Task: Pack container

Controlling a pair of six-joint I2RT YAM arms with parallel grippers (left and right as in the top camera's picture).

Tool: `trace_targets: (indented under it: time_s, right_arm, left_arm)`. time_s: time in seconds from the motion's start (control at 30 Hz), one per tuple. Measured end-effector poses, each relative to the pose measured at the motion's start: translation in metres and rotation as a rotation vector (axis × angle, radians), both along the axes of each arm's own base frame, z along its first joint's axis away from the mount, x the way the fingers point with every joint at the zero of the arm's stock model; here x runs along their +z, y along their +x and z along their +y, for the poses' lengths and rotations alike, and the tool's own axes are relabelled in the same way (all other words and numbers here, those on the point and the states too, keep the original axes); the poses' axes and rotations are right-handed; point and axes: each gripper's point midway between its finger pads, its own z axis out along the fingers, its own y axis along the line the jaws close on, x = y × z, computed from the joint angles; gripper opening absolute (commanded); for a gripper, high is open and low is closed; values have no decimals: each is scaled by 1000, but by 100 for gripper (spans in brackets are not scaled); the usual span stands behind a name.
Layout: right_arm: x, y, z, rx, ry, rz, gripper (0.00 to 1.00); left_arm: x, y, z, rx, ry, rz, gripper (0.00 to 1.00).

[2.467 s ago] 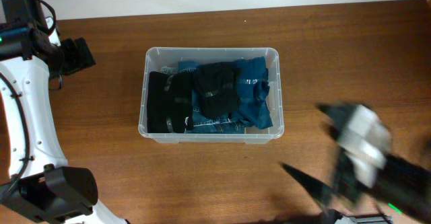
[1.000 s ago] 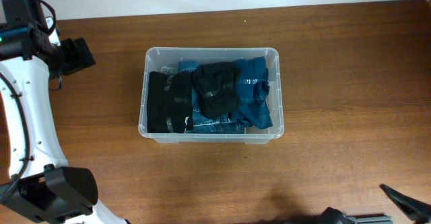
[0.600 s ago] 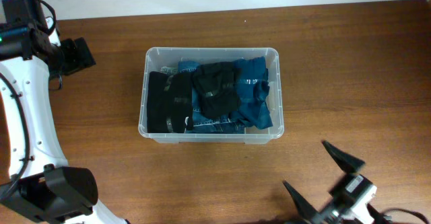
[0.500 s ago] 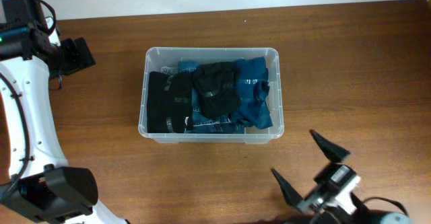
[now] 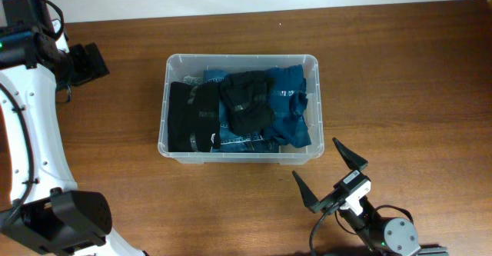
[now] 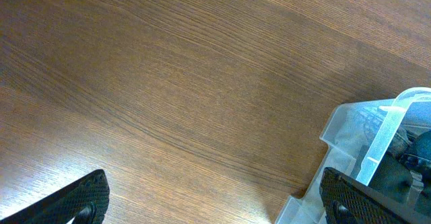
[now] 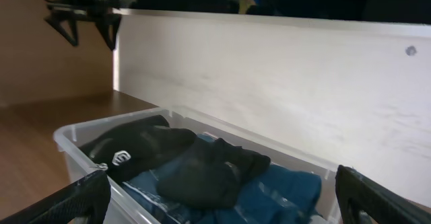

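1. The container point(image 5: 163, 110) stands upright in the middle of the wooden table point(image 5: 400, 71). In the overhead view its long sides run left to right, and its top is open.
2. A folded black garment point(image 5: 192, 116) fills the container's left end.
3. A second black garment point(image 5: 247, 102) lies crumpled in the middle. It rests on blue clothing point(image 5: 292, 106), which takes up the right end.
4. In the right wrist view, a small white logo point(image 7: 121, 159) shows on the black garment farther from the camera. Whether the pile rises above the rim cannot be told.
5. The right gripper point(image 5: 327, 175) is near the container's front right corner, apart from it and over bare wood. Its two fingers are spread wide with nothing between them.
6. The right wrist camera looks across the container's side toward a pale wall panel point(image 7: 283, 83) behind the table.
7. The left gripper point(image 6: 222, 200) is well away from the container, by the table's far left edge. Its fingertips sit at opposite lower corners of the left wrist view, so the jaws are wide apart and hold nothing.
8. The left wrist camera looks down on bare wood grain. One clear corner of the container shows at the lower right of that view.
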Motion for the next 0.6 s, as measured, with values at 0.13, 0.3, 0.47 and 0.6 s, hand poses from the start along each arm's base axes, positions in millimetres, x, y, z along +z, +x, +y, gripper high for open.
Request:
trace_targets:
  time_s: [0.13, 0.3, 0.47, 0.6]
  right_arm:
    - [-6, 5, -6, -30, -4, 8, 98]
    - [-31, 14, -14, -73, -38, 81, 99]
    - [-58, 23, -35, -150, -72, 184, 98]
    - [-63, 31, -59, -247, -67, 207, 98]
  left_arm:
    - [0, 0, 0, 0, 0, 0, 99]
    - [0, 0, 0, 0, 0, 0, 100]
    - [0, 0, 0, 0, 0, 0, 99]
    - [0, 0, 0, 0, 0, 0, 100]
